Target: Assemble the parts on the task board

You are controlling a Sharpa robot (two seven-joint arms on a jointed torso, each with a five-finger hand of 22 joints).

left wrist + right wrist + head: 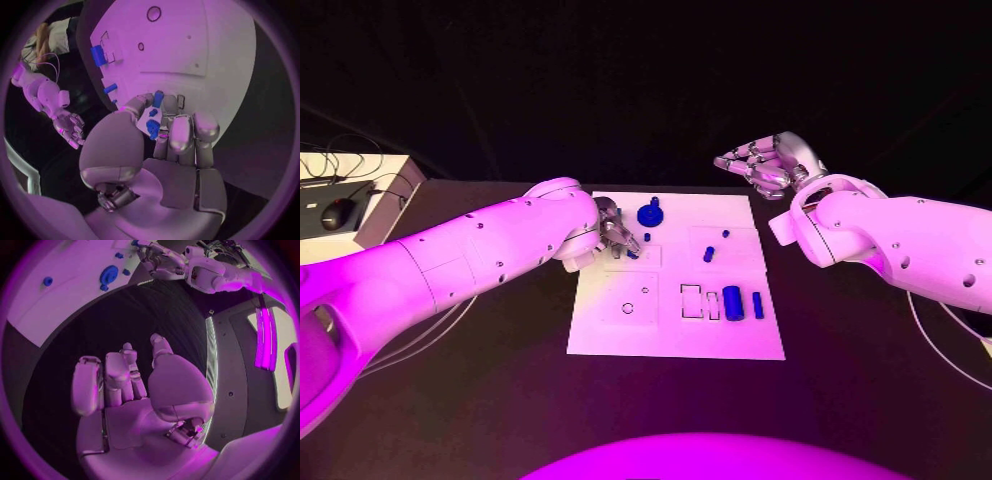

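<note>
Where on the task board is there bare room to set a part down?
Free: the task board's near strip below the large blue cylinder, and its far right corner beyond the small blue pegs. Crowded: the far left, where the left hand sits beside the round blue part.

Strong magenta light is falling from above, glaring on the task board (678, 340) and white arms. Background toward twelve o'clock is staying dark. Wrist views are bending straight edges toward their rims.

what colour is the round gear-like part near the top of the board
Blue. The gear-like part shows best in the head view, on the white task board.
</note>
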